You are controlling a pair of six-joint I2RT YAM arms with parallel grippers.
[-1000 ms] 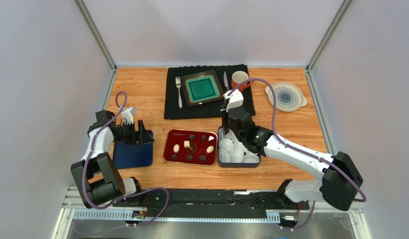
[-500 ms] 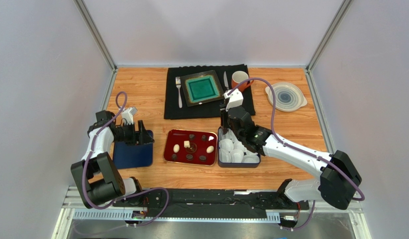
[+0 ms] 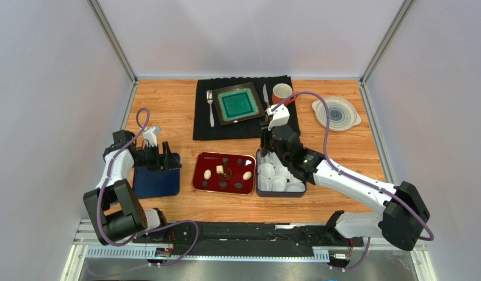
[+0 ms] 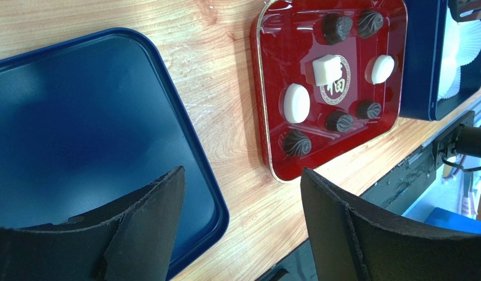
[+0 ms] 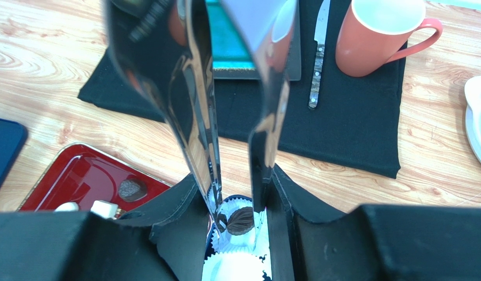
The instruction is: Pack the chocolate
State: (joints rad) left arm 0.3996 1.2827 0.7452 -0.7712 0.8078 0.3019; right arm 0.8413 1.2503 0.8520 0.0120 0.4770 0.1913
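left hand: the left hand [image 4: 240, 181] hovers low over the blue tray [image 4: 78, 117], fingers spread wide, holding nothing.
blue tray: bare inside, flat on the desk [image 3: 172, 111], just left of the red tray [image 4: 272, 70].
red tray: most of the chocolate [image 4: 296, 103] lies here unpacked: dark rounds, two white ovals and a pale cube in the middle.
box: the box [image 3: 281, 194] sits just right of the red tray, filled with white paper cups [image 3: 266, 171].
right hand: the right hand [image 5: 237, 193] pinches a pair of steel tongs [image 5: 196, 117] and points them down into the far end of the box.
tong tips: slightly apart, flanking one dark round that sits in a cup; whether they touch it I cannot tell.
step: probably letting this round go into its cup.
risk, sticking: the round may cling to a tip and come up with it if the tongs rise before they are wide enough.
risk, cup: a tip that catches the pleated wall could tip or drag the light cup and spill the round.
risk, grip: smooth steel could slide in the pads and skew the next pick.
far side: a black mat [image 3: 283, 126] with fork, green plate, knife and mug, well clear of the work.
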